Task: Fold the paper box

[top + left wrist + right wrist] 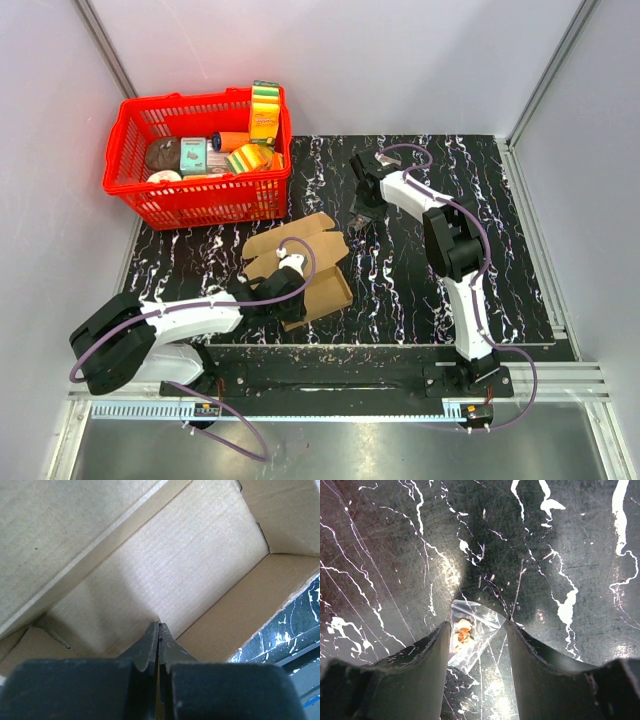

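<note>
In the top view, the paper box (322,290) is seen lying half-formed on the black marbled table (420,290), between the two arms and just in front of a red basket (190,205) filled with groceries. The left gripper (295,298) is reached into the box, while the right gripper (358,215) is lowered toward the table well apart from it, on the far side. In the left wrist view, the left claw (159,630) is shown clenched, its fingers pressed together with nothing between them, the tips set against the box's (190,555) inner floor near a raised wall. In the right wrist view, the right claw (479,624) is shown released, its jaws parted astride a small clear plastic bag (470,635) lying flat on the table.
</note>
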`<state>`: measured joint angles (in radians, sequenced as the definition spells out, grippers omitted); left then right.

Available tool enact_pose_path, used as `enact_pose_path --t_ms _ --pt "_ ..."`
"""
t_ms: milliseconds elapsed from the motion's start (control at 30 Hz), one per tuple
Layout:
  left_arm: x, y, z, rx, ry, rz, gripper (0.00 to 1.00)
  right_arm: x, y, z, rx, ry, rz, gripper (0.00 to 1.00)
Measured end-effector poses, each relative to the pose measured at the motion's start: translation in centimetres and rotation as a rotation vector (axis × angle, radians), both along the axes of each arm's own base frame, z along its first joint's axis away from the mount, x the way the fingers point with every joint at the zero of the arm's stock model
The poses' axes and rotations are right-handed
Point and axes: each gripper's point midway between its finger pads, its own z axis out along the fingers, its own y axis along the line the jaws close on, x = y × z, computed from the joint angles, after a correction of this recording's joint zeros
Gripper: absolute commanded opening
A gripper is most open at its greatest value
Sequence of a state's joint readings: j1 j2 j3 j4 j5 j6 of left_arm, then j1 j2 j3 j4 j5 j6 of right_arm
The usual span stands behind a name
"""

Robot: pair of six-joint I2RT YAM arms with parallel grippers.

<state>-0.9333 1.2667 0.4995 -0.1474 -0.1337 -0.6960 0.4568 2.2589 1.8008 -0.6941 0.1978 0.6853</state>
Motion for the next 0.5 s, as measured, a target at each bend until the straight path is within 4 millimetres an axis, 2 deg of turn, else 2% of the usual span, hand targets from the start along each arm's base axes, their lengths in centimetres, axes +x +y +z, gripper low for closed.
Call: enact_pose_path --t_ms 133,300,500 --pt "-0.02 0.02 -0.03 0.001 0.0 0.0 0.0 -0.01 -0.09 -0.1 -0.014 0.011 0.016 0.51" --pt "-0.04 0.05 -0.08 0.001 0.001 0.0 0.0 0.03 -0.18 -0.22 -0.03 0.019 0.033 0.41" --pt "-0.06 0.08 -0.08 -0.001 -0.001 0.0 0.0 0.04 -0.26 -0.29 -0.035 0.018 0.043 0.35"
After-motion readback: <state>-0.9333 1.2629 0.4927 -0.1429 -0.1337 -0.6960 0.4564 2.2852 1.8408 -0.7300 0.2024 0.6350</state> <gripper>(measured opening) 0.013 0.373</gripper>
